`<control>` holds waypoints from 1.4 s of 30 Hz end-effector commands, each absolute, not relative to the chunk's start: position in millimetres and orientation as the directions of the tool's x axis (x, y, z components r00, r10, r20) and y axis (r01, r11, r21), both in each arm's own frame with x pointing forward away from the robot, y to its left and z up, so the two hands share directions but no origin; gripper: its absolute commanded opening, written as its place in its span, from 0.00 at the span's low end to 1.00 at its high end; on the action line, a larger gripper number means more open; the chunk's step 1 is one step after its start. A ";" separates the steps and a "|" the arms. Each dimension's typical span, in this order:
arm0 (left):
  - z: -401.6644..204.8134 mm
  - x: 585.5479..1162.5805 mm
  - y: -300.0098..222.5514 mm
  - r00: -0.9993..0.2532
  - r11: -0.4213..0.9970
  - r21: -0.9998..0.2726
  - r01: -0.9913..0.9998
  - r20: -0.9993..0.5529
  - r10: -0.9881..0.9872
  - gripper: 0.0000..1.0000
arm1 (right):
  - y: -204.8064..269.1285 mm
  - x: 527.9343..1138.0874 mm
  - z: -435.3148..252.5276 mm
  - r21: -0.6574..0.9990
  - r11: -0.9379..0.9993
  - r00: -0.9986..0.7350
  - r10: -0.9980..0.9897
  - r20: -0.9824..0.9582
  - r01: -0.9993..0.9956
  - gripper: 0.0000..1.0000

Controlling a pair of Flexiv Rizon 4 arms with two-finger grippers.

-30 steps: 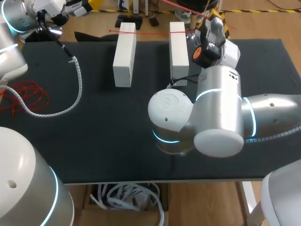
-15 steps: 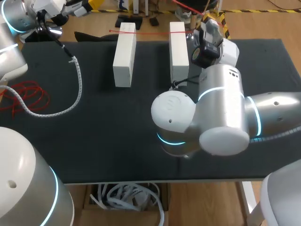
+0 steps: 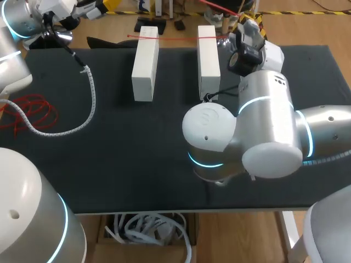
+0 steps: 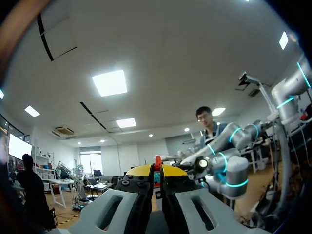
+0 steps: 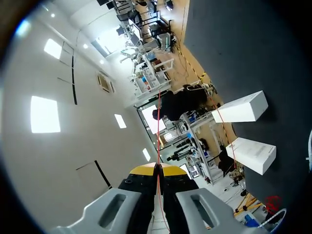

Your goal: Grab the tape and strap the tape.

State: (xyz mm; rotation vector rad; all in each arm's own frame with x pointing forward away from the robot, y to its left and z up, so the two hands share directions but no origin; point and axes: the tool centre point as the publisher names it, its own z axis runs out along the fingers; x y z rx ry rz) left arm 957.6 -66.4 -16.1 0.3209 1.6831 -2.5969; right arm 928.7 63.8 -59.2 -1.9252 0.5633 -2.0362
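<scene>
Red tape [image 3: 175,38] lies stretched in a thin line across the far ends of the left white block [image 3: 145,63] and the right white block [image 3: 208,57] on the counter [image 3: 137,148]. My right gripper [image 5: 157,169], just beside the right white block, is clamped on a strand of the tape at its yellow tips. My left gripper [image 4: 157,169], near the counter's far left corner, is pressed together on a small red piece [image 4: 157,161]; I cannot tell whether that is tape.
</scene>
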 end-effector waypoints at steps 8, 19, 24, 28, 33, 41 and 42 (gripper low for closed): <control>-19.0 959.1 -70.1 -0.940 0.310 -0.899 0.310 -0.241 0.240 0.00 | 59.8 929.2 -55.9 -0.461 -0.886 -0.060 -0.458 0.887 -0.058 0.00; -15.7 952.9 -84.8 -0.891 0.679 -0.624 0.388 -0.067 0.448 0.00 | 59.8 929.2 -55.9 -0.461 -0.886 -0.060 -0.458 0.887 -0.058 0.00; -12.3 950.7 -84.8 -0.897 0.768 -0.513 0.385 -0.013 0.441 0.00 | 59.8 929.2 -55.9 -0.461 -0.886 -0.060 -0.458 0.887 -0.058 0.00; -10.7 950.8 -81.1 -0.925 0.829 -0.447 0.336 0.011 0.381 0.00 | 59.8 929.2 -55.9 -0.461 -0.886 -0.060 -0.458 0.887 -0.058 0.00; -11.5 951.1 -79.8 -0.938 0.861 -0.404 0.309 0.018 0.345 0.00 | 59.8 929.2 -55.9 -0.461 -0.886 -0.060 -0.458 0.887 -0.058 0.00; -8.8 951.1 -82.6 -0.952 0.878 -0.386 0.284 -0.001 0.308 0.00 | 59.8 929.2 -55.9 -0.461 -0.886 -0.060 -0.458 0.887 -0.058 0.00; -8.2 951.0 -83.0 -0.954 0.876 -0.393 0.280 -0.010 0.300 0.00 | 59.8 929.2 -55.9 -0.461 -0.886 -0.060 -0.458 0.887 -0.058 0.00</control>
